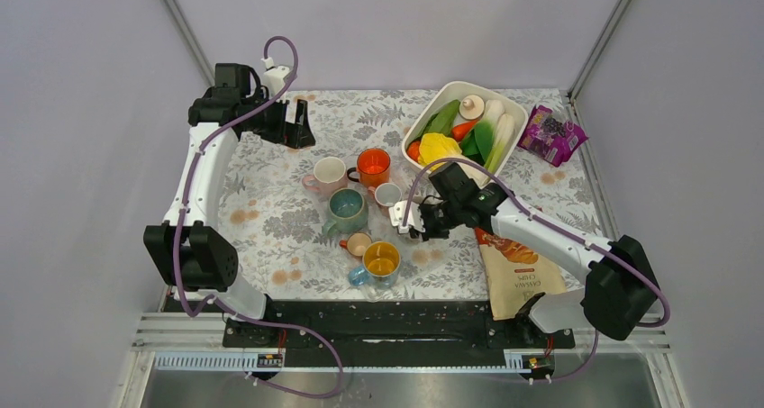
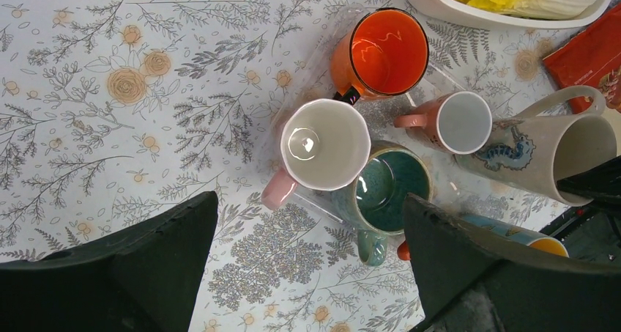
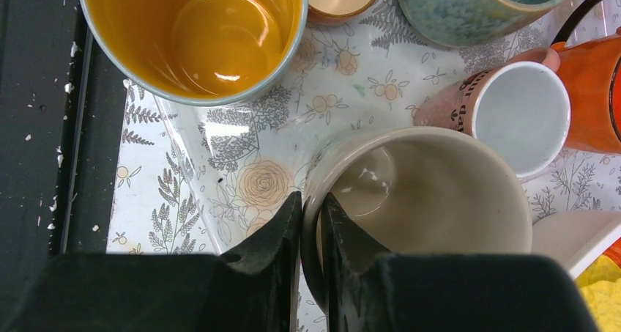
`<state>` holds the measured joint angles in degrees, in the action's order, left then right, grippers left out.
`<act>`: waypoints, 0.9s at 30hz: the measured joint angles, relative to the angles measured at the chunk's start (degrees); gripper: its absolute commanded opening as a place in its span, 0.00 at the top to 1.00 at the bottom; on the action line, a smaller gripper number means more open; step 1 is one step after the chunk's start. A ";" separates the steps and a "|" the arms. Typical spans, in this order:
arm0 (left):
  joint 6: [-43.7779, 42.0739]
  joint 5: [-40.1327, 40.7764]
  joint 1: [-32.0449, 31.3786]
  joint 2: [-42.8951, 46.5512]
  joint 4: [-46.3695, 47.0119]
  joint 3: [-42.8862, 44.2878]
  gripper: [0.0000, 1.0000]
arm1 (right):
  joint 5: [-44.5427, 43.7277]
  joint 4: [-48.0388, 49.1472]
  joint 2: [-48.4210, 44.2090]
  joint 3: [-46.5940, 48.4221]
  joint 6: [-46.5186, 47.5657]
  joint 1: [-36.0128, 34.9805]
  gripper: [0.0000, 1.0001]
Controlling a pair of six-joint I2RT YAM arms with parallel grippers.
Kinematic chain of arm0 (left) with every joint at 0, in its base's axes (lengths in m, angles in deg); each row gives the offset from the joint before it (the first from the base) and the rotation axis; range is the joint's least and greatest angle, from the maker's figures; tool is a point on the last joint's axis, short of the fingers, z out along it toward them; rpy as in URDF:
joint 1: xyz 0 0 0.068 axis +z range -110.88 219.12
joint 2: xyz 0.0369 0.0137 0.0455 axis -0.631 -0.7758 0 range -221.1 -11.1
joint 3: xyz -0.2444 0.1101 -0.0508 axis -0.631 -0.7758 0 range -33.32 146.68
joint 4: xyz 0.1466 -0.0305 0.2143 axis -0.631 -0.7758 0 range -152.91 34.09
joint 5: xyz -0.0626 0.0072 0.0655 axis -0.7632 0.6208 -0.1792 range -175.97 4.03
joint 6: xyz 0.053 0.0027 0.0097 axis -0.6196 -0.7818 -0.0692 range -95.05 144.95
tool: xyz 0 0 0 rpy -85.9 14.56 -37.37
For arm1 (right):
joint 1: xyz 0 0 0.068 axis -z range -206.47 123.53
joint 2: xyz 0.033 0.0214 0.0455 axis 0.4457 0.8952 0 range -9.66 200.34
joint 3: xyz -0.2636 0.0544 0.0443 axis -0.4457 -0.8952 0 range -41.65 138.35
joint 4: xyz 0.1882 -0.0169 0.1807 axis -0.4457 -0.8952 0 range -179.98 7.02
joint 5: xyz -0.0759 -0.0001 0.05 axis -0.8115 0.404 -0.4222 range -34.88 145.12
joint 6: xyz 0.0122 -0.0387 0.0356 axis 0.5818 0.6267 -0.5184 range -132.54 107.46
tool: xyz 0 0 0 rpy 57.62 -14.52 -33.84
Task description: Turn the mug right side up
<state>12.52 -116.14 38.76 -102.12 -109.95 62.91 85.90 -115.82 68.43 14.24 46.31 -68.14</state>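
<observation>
1. Hidden or unclear: from the top view the cream mug (image 1: pixel 403 215) is mostly covered by the right gripper (image 1: pixel 410 221). The left wrist view shows it standing upright, seahorse print on its side and mouth facing up. Whether it touches the table (image 1: pixel 270 210) cannot be told. The chips bag (image 1: pixel 515 277) is partly under the right arm. The yellow-lined mug (image 2: pixel 548 245) is largely hidden behind a finger in the left wrist view. A clear tray (image 3: pixel 220 138) under the mugs shows only as faint edges and glare.
2. Task thing: the cream mug sits at the right of the mug cluster, mid-table, just beside the small pink mug (image 3: pixel 512 112).
3. Tools: the right gripper is pinched narrow on the cream mug's rim, one finger inside and one outside. The left gripper (image 1: pixel 295 124) hangs spread wide at the far left, holding nothing.
4. Counts:
   - Seven mugs: cream, small pink, orange mug (image 1: pixel 372 166), white mug (image 1: pixel 327 173) with a pink handle, teal mug (image 1: pixel 346 208), small tan cup (image 1: pixel 358 243) and yellow-lined.
   - One bowl (image 1: pixel 422 120).
   - Two packets: the chips bag and a purple packet (image 1: pixel 551 134).
5. Containers: the seven upright mugs look empty. The bowl, far right, holds green, yellow, orange and white vegetables.
</observation>
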 measured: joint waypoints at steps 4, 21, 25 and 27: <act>0.00 0.00 0.00 0.00 0.09 0.00 0.01 | -0.35 -0.37 0.13 0.22 0.02 -0.63 0.62; -0.07 1.11 0.00 0.02 0.24 -0.31 0.01 | -8.33 5.07 -12.11 5.01 -9.60 0.04 0.01; 1.90 5.25 -0.02 0.87 2.51 -2.64 0.01 | -13.94 14.62 -14.03 5.07 -26.56 10.21 0.01; 3.34 8.76 0.00 1.62 3.58 -3.87 0.01 | -18.93 18.16 -13.88 5.05 -35.82 18.10 0.01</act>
<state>15.87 -107.38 38.76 -100.50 -106.36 59.04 66.97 -97.65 54.55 19.29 10.48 -50.04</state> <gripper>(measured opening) 0.988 0.993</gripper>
